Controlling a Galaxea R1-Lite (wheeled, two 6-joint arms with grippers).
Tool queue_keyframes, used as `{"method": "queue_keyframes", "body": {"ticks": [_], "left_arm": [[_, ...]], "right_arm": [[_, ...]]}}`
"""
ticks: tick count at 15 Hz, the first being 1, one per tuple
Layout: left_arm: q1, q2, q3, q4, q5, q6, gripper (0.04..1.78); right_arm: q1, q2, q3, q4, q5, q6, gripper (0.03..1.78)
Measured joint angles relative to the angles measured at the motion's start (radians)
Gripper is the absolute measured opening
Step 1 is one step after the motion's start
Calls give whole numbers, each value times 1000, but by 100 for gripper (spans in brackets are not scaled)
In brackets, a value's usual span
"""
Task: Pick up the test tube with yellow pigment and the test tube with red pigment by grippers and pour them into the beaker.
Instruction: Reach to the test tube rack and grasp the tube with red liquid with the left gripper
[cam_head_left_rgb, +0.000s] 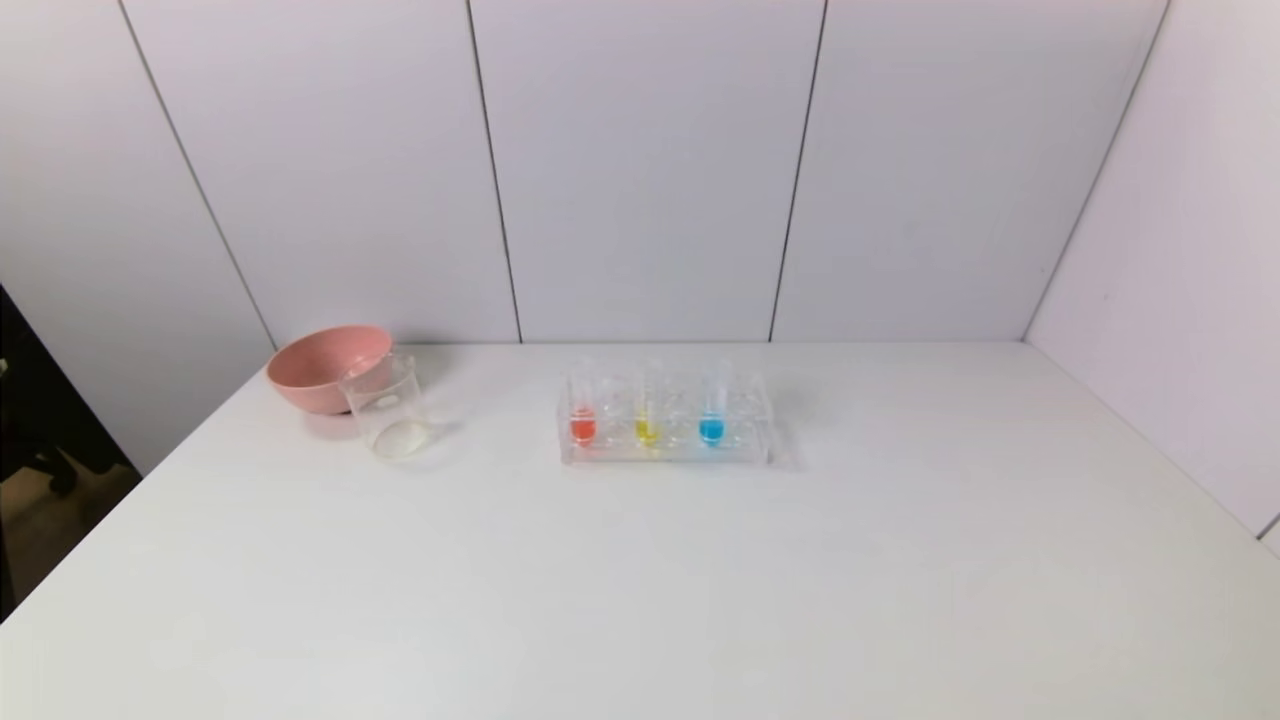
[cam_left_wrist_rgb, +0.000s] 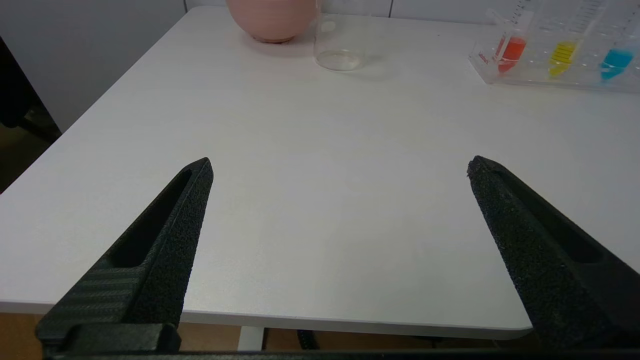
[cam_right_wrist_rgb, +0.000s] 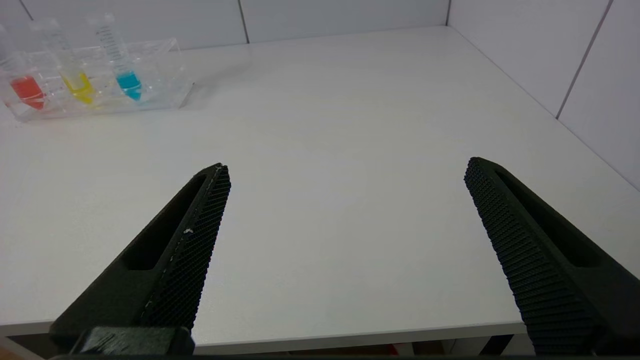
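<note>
White table (cam_head_left_rgb: 640, 580), pale panelled walls (cam_head_left_rgb: 640, 170), clear tube rack (cam_head_left_rgb: 665, 452), beaker (cam_head_left_rgb: 388, 410)

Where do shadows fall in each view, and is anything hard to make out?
Head view: clear glass beaker and clear tube rack cast soft shadows rightward; tube walls nearly vanish. Left wrist view: pink bowl shades the white table. Right wrist view: faint shadow beside the rack; no glare.

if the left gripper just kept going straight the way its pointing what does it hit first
Probably the beaker: the open left gripper points across bare table towards it, with the pink bowl just beside. Height is hard to judge, so it could skim the tabletop first.
</note>
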Motion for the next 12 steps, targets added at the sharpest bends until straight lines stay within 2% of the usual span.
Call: {"method": "queue_keyframes", "body": {"ticks": [12], "left_arm": [[0,0,0,-1,0,-6,178]], "right_arm": [[0,0,0,0,0,0,171]]}}
